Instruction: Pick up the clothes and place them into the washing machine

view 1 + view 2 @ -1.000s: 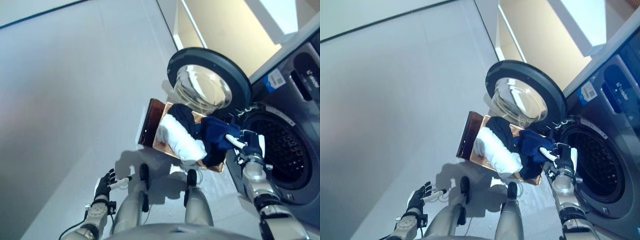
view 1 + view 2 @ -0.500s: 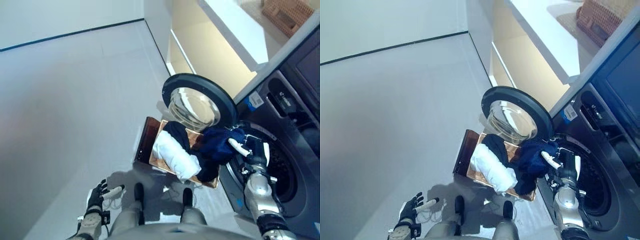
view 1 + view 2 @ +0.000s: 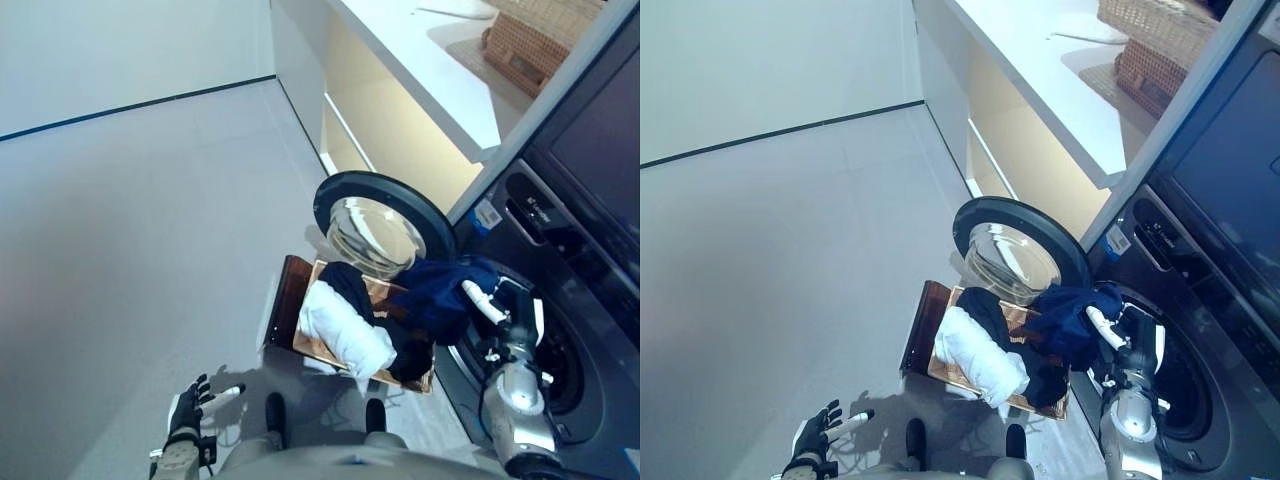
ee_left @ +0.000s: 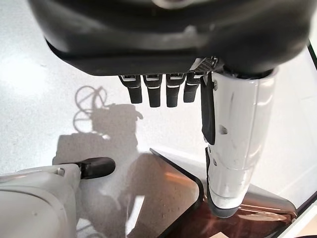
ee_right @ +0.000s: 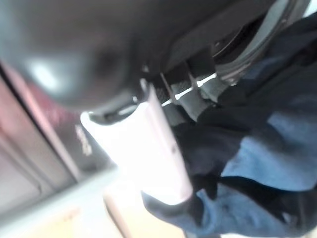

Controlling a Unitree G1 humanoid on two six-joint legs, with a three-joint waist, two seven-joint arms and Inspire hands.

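My right hand (image 3: 505, 312) is pinched on a navy blue garment (image 3: 440, 293), thumb and fingers closed round the cloth, holding it up at the rim of the washing machine's drum opening (image 3: 563, 355). The garment hangs between that opening and the round glass door (image 3: 377, 228), which stands swung wide. Just beside the machine, below the door, a brown basket (image 3: 297, 313) sits on the floor with a white garment (image 3: 345, 331) and a dark garment (image 3: 352, 283) heaped in it. My left hand (image 3: 187, 410) hangs well apart from the machine, fingers relaxed and straight, holding nothing.
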